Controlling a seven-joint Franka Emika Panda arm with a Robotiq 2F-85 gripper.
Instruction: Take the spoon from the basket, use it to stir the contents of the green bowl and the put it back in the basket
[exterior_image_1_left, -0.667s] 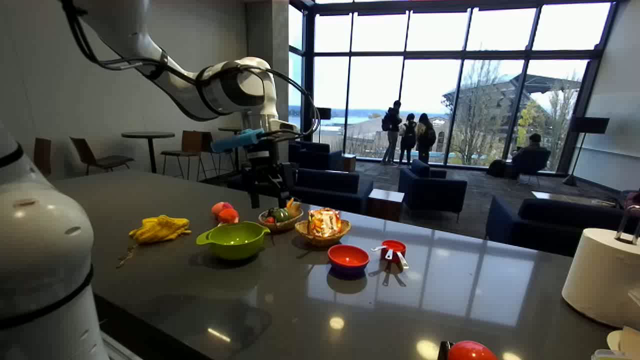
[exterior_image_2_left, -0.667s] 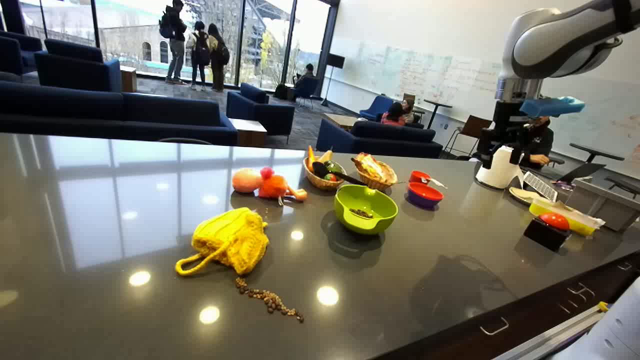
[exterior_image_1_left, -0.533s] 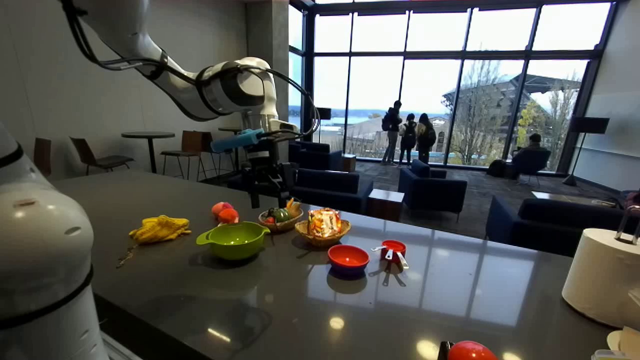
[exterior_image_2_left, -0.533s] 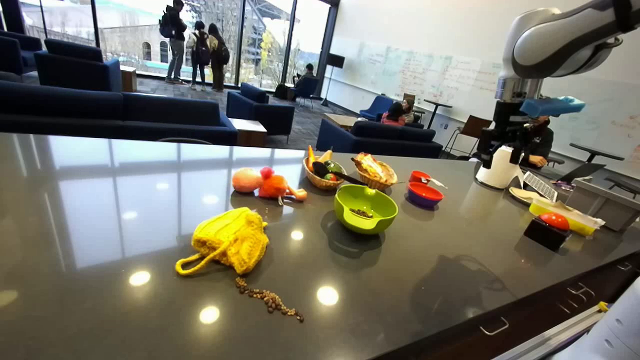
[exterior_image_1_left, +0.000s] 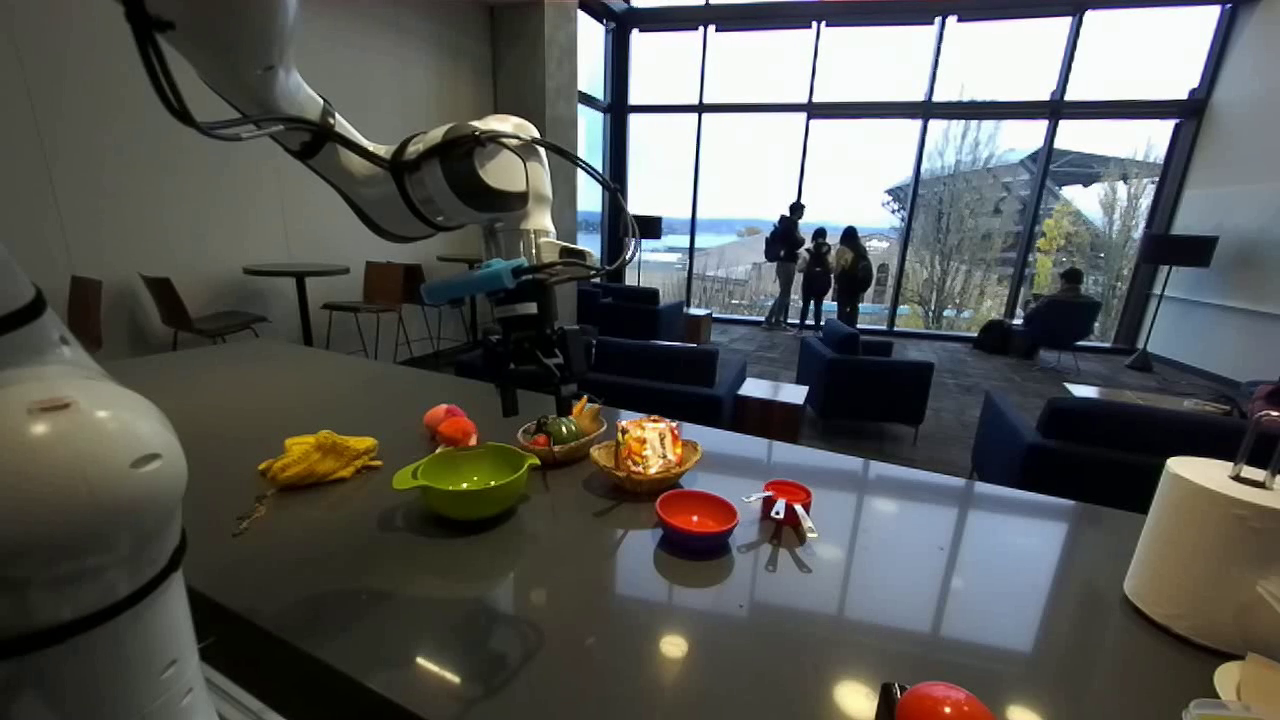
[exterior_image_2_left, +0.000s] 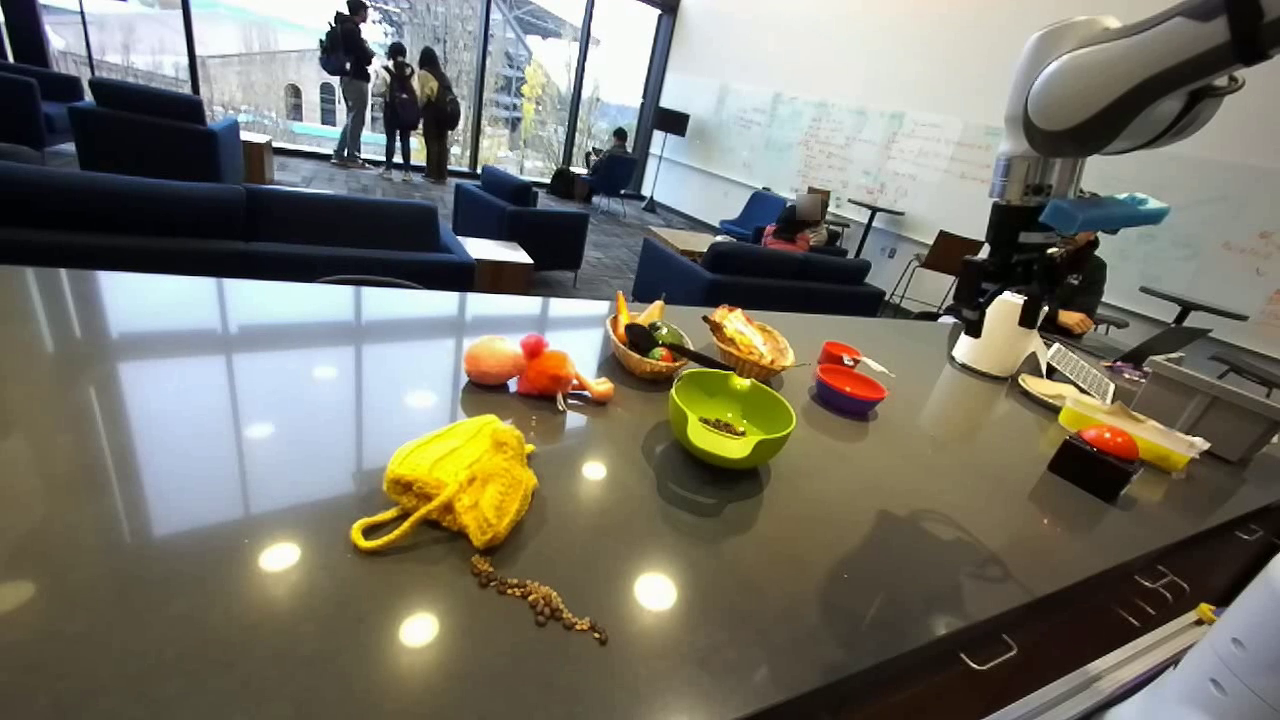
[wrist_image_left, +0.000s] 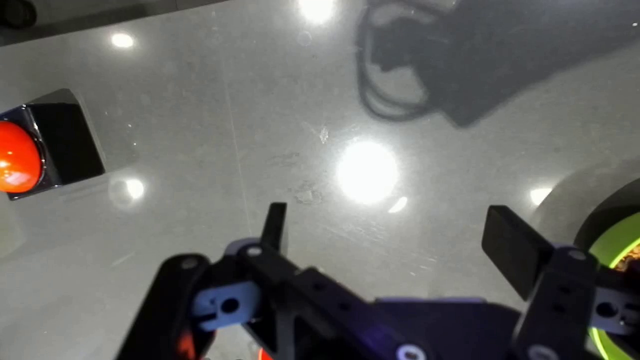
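Observation:
A black spoon (exterior_image_2_left: 692, 353) lies across a small round woven basket (exterior_image_2_left: 640, 367) that holds toy vegetables. Its handle sticks out over the rim behind the green bowl. The basket (exterior_image_1_left: 568, 453) also shows in an exterior view, where the spoon is hard to make out. The lime-green bowl (exterior_image_2_left: 735, 450) stands in front of the basket with brown bits inside; it also shows in an exterior view (exterior_image_1_left: 475, 492) and at the right edge of the wrist view (wrist_image_left: 611, 240). My gripper (wrist_image_left: 387, 217) is open and empty, high above the table, in both exterior views (exterior_image_1_left: 540, 400) (exterior_image_2_left: 1000, 320).
Another woven basket (exterior_image_2_left: 757, 370) holds a shiny snack packet. A red bowl (exterior_image_1_left: 697, 513) and red measuring cups (exterior_image_1_left: 787, 497) stand beside it. A yellow knitted bag (exterior_image_2_left: 460, 480), spilled beans (exterior_image_2_left: 540, 600), an orange toy (exterior_image_2_left: 547, 372) and a red button on a black box (exterior_image_2_left: 1095, 465) lie around.

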